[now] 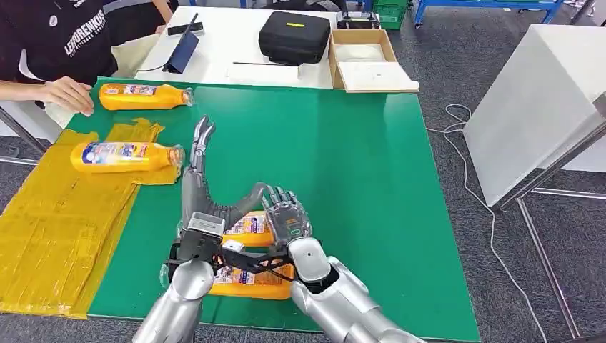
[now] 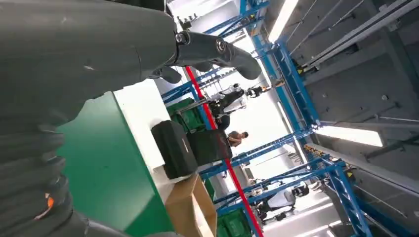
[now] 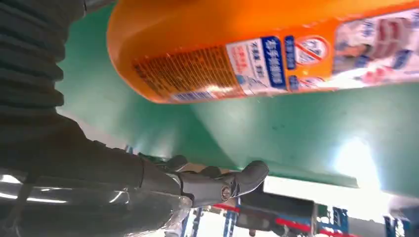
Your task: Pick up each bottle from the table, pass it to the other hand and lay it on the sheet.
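1. near my edge of the green table [image 1: 357, 179], two orange bottles lie on their sides: one bottle [image 1: 251, 227] between my hands, the other bottle [image 1: 254, 282] closer to me, partly hidden behind my wrists.
2. my right hand [image 1: 286, 216] sits just beside the first of these with its fingers spread and nothing gripped; in the right wrist view the orange bottle [image 3: 257, 44] lies close by, and the thumb [image 3: 222, 185] stays clear of it.
3. my left hand [image 1: 198, 175] stretches forward over the green surface, fingers extended and apart, holding nothing.
4. on the yellow sheet [image 1: 57, 229] at the table's left side a third bottle [image 1: 127, 156] lies on its side, cap toward the middle of the table.
5. beyond it a fourth bottle [image 1: 145, 96] lies on the green top near the far left corner, and a person's hand [image 1: 68, 94] rests just beside its base.
6. past the far edge, a white table [image 1: 221, 50] carries a black case [image 1: 294, 36] and an open cardboard box [image 1: 368, 63].
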### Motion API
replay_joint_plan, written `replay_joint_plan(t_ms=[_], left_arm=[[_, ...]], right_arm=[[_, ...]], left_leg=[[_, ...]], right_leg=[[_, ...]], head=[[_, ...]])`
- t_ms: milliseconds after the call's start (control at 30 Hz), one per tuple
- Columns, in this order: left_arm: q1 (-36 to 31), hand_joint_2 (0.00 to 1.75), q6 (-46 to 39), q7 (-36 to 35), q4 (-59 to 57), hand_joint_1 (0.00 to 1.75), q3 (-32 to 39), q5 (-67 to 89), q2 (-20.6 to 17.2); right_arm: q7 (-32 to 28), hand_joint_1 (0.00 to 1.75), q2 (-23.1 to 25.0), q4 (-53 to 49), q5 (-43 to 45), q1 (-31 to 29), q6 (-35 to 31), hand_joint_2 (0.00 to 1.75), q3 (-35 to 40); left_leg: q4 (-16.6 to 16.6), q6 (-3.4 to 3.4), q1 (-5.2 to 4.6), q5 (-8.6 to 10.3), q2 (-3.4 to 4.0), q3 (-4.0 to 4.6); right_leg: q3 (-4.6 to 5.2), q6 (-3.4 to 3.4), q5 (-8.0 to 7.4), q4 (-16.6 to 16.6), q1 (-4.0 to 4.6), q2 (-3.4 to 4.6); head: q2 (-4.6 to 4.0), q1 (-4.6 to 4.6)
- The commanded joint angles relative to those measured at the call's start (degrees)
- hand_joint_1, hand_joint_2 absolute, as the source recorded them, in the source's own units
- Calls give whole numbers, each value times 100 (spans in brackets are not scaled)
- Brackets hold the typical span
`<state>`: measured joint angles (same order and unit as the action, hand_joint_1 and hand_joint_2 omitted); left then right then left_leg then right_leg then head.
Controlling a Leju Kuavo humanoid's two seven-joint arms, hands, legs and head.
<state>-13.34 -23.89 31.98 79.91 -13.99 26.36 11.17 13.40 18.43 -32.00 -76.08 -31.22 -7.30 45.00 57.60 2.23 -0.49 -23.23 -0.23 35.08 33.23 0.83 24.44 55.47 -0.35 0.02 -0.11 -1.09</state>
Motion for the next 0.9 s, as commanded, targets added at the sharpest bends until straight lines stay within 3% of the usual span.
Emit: replay_joint_plan(t_ms=[33, 467, 667, 800, 900], left_arm=[[-198, 175, 12, -14, -443, 0, -27, -82, -63], [-55, 175, -9, -34, -294, 0, -65, -96, -69], [47, 175, -48, -47, -223, 0, 18, -101, -90], [70, 175, -60, -34, -208, 0, 52, -81, -70], [72, 175, -69, -33, -189, 0, 55, -78, -69]], right_arm=[[-2, 0, -170, 766, 179, -309, 74, 175, -469], [4, 0, -185, 1016, 261, -351, 43, 175, -695], [306, 0, -143, 756, -789, -319, -906, 175, -190], [264, 0, -83, 478, -1335, -217, -1113, 175, -22], [519, 0, -162, 341, -1392, -270, -1218, 175, 670]], left_leg=[[-2, -12, 1, 1, -12, -8], [-1, -18, -1, -2, -9, -13], [1, -18, -1, -4, 2, -13], [3, -26, -1, -11, 14, -20], [2, -17, 2, -6, 8, -8]], right_leg=[[-12, -2, 2, -2, 0, -13], [-14, -4, 5, 1, -2, -11], [-11, -4, 4, 2, -2, -1], [-15, -6, 8, 7, -3, 11], [-7, -4, 3, 3, 0, 6]], head=[[0, 0], [0, 0], [0, 2], [0, 0], [0, 0]])
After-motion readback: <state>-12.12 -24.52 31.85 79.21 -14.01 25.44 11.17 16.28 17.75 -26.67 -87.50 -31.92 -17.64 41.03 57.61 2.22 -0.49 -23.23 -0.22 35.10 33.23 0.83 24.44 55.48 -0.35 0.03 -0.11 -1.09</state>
